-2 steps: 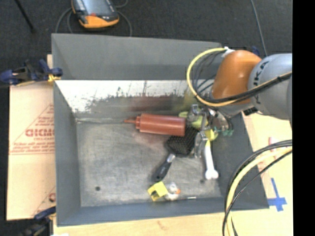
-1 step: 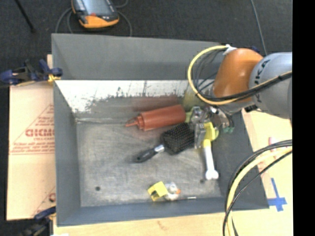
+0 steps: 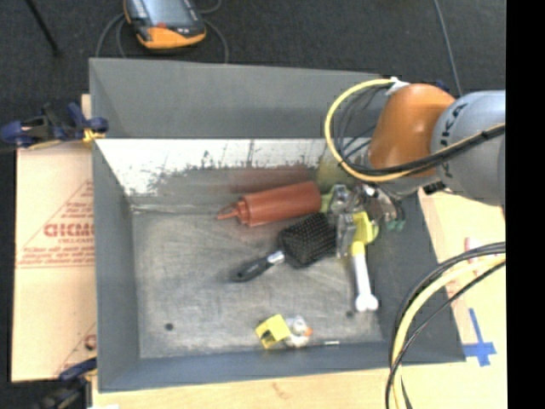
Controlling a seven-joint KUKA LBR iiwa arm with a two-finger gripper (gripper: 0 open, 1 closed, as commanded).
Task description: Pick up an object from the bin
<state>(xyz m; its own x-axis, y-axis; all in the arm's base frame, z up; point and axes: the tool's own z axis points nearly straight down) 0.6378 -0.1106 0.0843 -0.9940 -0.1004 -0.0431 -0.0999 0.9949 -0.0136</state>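
Note:
My gripper (image 3: 344, 214) hangs low at the right side of the bin, under the orange wrist cover. It is just right of the head of a black hairbrush (image 3: 305, 239), whose handle runs down-left. A red-brown squeeze bottle (image 3: 277, 204) lies on its side just to the gripper's left, nozzle pointing left. A white-handled tool with a yellow head (image 3: 362, 267) lies directly below the gripper, its yellow end against the gripper's body. A yellow-green thing (image 3: 329, 174) is partly hidden behind the gripper, at the back wall.
A small yellow and white thing (image 3: 282, 331) lies near the front wall. The left third of the bin floor is bare metal. The arm and its yellow cables cover the bin's right back corner.

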